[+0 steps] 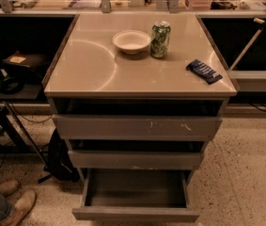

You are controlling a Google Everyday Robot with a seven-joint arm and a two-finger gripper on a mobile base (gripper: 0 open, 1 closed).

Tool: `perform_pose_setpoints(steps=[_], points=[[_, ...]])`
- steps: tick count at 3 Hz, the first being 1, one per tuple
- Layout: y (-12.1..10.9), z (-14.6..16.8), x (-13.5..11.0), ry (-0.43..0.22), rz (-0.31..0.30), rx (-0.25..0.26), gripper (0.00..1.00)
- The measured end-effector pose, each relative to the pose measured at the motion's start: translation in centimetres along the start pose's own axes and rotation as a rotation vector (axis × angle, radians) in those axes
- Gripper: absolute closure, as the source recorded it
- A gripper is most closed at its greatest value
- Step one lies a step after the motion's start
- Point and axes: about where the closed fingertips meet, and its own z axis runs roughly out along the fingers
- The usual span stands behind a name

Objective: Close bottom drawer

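Note:
The bottom drawer [136,214] is the narrowest of three grey metal drawers under the counter. It stands pulled far out, and its shallow tray looks empty inside. Its plain low front panel is near the bottom edge of the camera view. Above it the mid-width drawer [136,159] sits slightly out, and the widest drawer [137,127], with scratch marks on its front, sits a little out too. The gripper is not in view, and no part of the arm shows.
On the countertop [90,65] stand a white bowl [131,41], a green can [160,39] and a dark blue packet [204,71]. A person's shoes [15,204] are at the lower left beside a black bag [59,157]. Speckled floor [245,173] lies to the right.

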Motion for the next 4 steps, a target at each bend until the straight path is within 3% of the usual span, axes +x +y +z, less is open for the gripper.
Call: perform_pose_setpoints(steps=[1, 2, 3, 4], points=[[0.4, 1.2, 0.8, 0.033, -0.002, -0.017, 0.0], [1.3, 4.1, 4.5, 0.143, -0.001, -0.084, 0.0], [2.9, 6.7, 8.0, 0.239, -0.016, -0.213, 0.0], [4.2, 9.5, 9.6, 0.3, -0.032, -0.332, 0.0]])
